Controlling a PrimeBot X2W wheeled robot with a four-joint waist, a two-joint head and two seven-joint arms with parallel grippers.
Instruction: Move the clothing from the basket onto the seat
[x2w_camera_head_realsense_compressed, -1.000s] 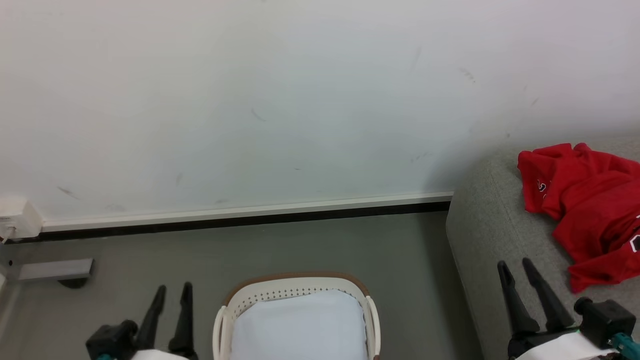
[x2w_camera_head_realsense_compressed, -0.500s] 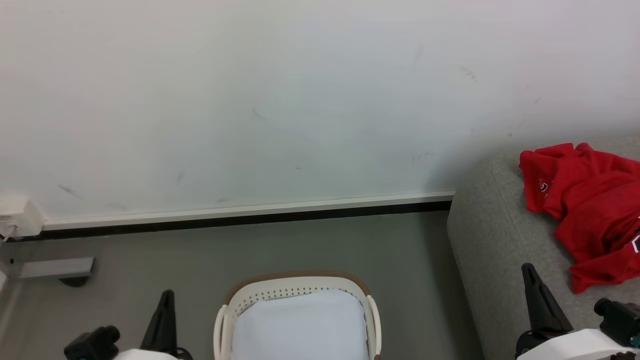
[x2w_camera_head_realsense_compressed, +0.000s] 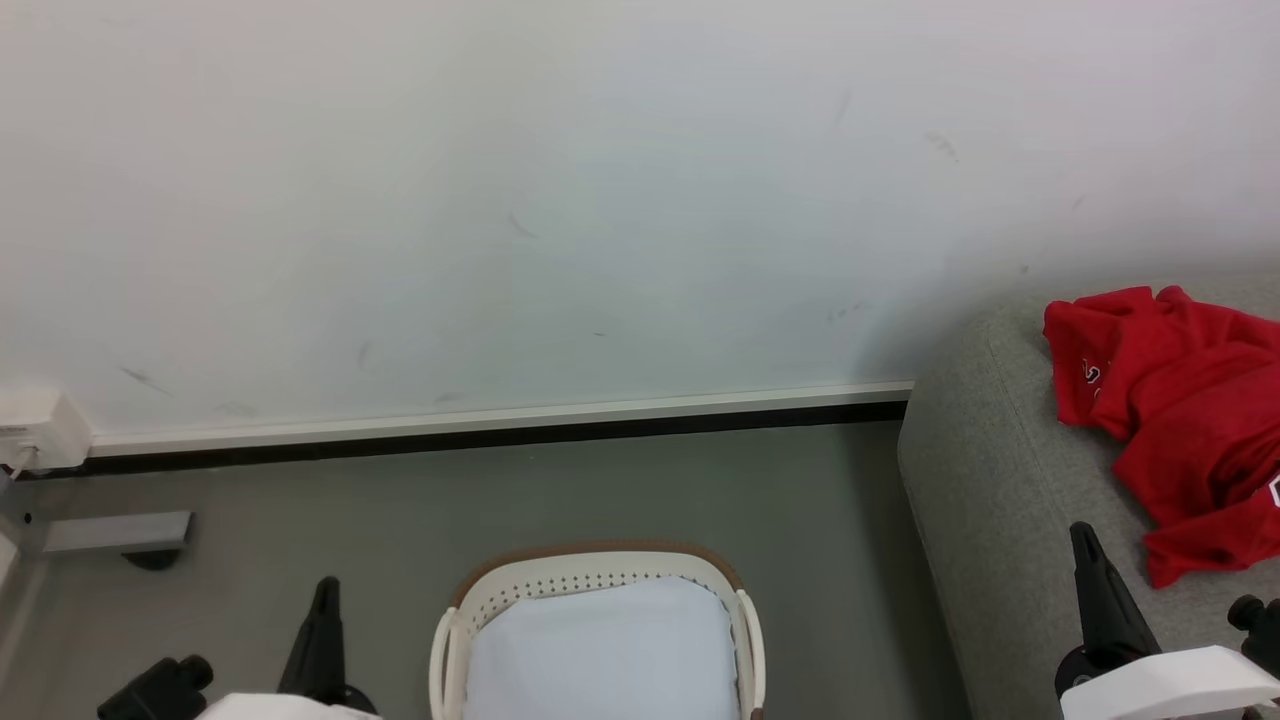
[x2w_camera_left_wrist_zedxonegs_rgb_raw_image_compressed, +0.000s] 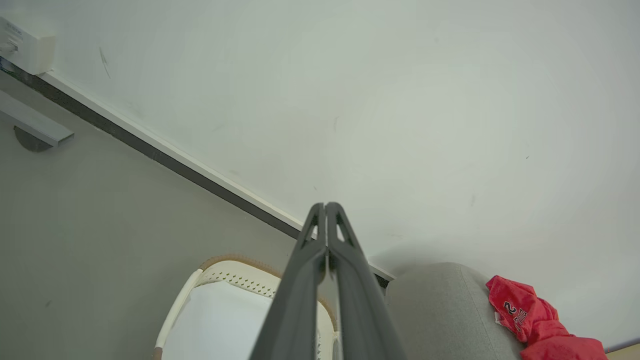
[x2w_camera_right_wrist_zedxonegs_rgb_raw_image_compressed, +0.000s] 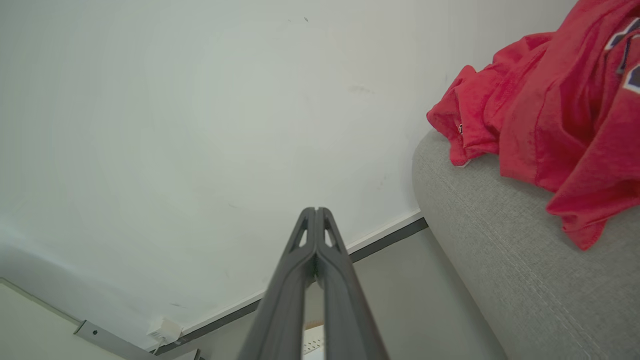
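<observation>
The clothing (x2w_camera_head_realsense_compressed: 1180, 400), one crumpled red heap, lies on the one grey seat (x2w_camera_head_realsense_compressed: 990, 480) at the right, its length running from the wall (x2w_camera_head_realsense_compressed: 600, 200) toward the robot. I cannot tell how many garments it holds. One white basket (x2w_camera_head_realsense_compressed: 600, 575) stands on the floor (x2w_camera_head_realsense_compressed: 500, 500) between two arms. The left jaws and right jaws point wallward, each pair pressed together on nothing.

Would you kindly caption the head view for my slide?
Crumpled bright red fabric clothing lies on the grey upholstered seat; the white perforated plastic basket shows its pale lining.
</observation>
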